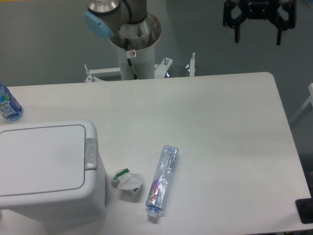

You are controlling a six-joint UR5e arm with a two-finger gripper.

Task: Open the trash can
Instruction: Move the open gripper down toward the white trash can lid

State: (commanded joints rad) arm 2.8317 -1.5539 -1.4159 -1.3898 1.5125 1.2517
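Note:
The trash can [46, 169] is a large white bin at the front left of the table, its flat lid lying closed. Its grey push-button latch [90, 153] sits at the lid's right edge. My gripper [258, 33] is black and hangs high at the top right, well above the table's far edge and far from the bin. Its two fingers [236, 30] point down, spread apart, with nothing between them.
A clear plastic bottle [162, 179] lies on the table [220, 127] right of the bin. A crumpled white-green wrapper [127, 179] lies between them. A blue bottle [7, 104] stands at the left edge. The arm's base column [134, 44] rises at the back.

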